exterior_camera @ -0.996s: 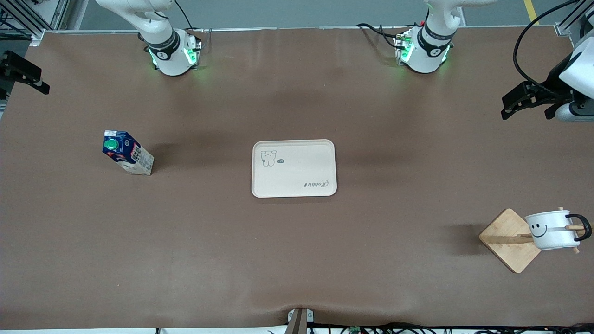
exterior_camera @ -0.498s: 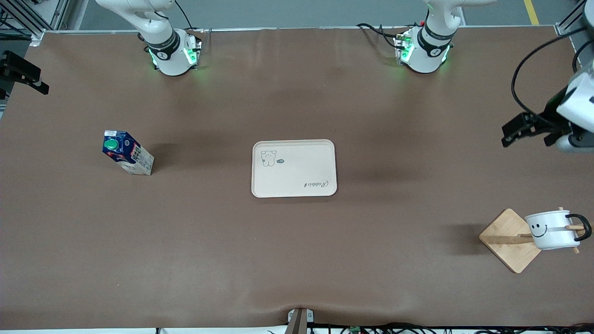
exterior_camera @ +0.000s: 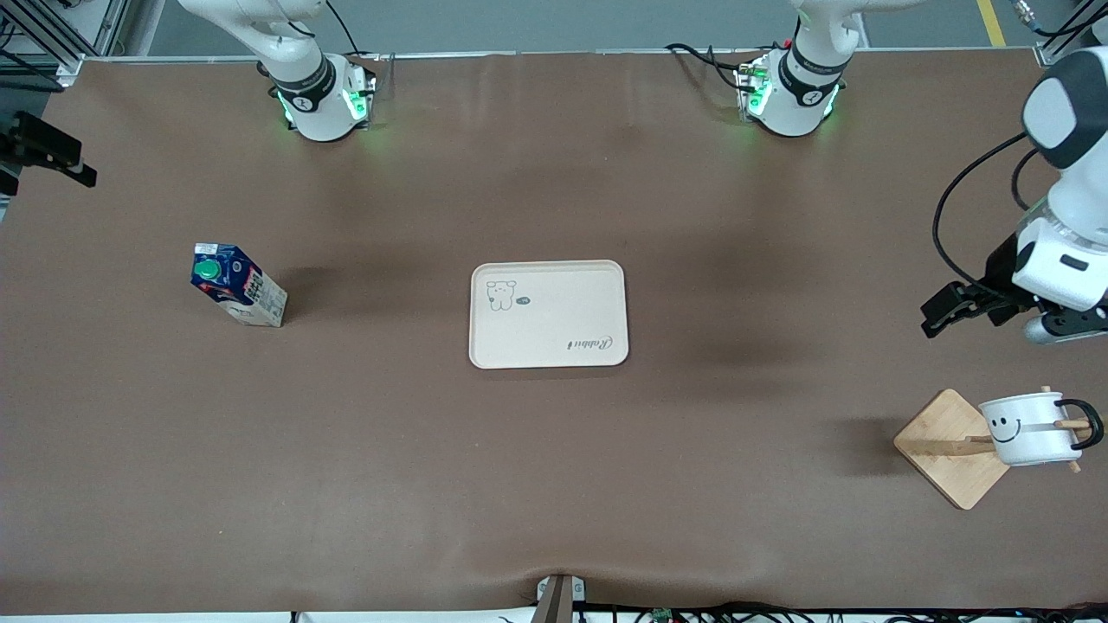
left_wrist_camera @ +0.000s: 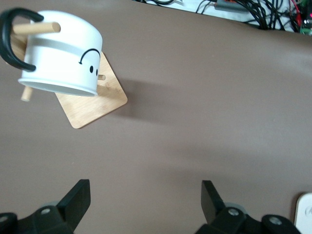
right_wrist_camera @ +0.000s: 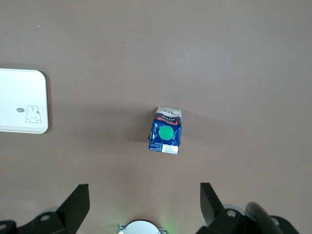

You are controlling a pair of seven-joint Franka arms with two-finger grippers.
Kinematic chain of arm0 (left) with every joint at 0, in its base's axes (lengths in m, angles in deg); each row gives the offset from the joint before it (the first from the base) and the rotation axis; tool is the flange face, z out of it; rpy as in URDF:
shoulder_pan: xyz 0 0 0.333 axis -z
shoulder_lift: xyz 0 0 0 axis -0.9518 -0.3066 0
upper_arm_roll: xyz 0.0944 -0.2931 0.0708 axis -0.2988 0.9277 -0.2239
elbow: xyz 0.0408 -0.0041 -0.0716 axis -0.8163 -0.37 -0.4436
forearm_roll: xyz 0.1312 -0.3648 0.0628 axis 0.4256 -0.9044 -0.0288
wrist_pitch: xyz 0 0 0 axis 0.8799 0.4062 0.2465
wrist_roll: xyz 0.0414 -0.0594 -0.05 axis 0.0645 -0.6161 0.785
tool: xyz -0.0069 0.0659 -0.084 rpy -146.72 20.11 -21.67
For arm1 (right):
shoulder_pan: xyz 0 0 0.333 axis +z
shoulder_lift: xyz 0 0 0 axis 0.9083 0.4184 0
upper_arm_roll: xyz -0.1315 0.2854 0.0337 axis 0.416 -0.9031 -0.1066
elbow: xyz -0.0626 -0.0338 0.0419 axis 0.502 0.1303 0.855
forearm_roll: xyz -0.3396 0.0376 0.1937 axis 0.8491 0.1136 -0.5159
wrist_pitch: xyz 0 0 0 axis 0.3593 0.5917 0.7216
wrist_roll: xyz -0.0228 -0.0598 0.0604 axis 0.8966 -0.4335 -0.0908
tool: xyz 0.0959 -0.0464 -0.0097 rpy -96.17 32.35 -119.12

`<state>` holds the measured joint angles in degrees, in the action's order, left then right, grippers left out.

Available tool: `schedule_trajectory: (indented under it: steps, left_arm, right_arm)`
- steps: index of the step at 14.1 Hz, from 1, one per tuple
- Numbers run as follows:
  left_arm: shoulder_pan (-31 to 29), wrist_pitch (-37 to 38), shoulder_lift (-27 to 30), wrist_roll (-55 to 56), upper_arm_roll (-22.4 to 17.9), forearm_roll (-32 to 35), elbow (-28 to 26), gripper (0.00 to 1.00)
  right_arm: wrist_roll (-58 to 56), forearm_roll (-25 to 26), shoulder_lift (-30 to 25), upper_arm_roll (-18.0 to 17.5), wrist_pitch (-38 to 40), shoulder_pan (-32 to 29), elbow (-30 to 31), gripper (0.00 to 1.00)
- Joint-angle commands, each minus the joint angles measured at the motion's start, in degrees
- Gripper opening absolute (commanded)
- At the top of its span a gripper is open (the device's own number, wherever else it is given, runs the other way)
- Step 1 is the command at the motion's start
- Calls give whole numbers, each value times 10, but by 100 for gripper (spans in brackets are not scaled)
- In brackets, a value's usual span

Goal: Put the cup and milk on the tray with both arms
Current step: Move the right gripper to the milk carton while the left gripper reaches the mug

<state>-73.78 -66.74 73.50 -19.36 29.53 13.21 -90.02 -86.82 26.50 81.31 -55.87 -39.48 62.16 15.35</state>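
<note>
The whole surface [exterior_camera: 554, 484] is seen from high across it; each wrist view looks down. The tray [exterior_camera: 548, 314] is shared by all three.

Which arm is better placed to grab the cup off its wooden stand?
Left. The left gripper, open, hovers close by the cup at that table end; the right gripper is near the milk.

From my station, the right gripper [exterior_camera: 48, 156] sits at the front view's edge, its arm out of sight. My left wrist view cuts the tray [left_wrist_camera: 306, 214] down to one corner, and the cup [left_wrist_camera: 61, 53] hides only part of the wooden stand [left_wrist_camera: 92, 100] and its pegs. The milk [right_wrist_camera: 165, 134] label is too small to read.
</note>
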Motion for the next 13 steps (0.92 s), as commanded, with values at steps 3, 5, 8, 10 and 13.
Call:
schedule_trajectory:
  steps: [3, 5, 8, 10, 13]
  left_arm:
    - [-9, -115, -2, 96, 1, 11, -80, 100]
    - [-11, -138, -23, 125, -1, 25, -82, 100]
    - [-42, -187, -50, 180, 2, 85, -91, 100]
    - [-42, -240, -51, 238, 2, 87, -113, 100]
    - [-43, -284, -59, 270, 1, 112, -116, 100]
  right_arm:
    - [2, 10, 54, -4, -5, -9, -18, 100]
    - [1, 11, 98, -4, -23, -13, -18, 100]
    - [-4, 15, 139, -3, -33, -16, -21, 100]
    - [5, 21, 136, -4, -35, -7, 3, 100]
    - [34, 21, 118, -4, -61, 3, 59, 100]
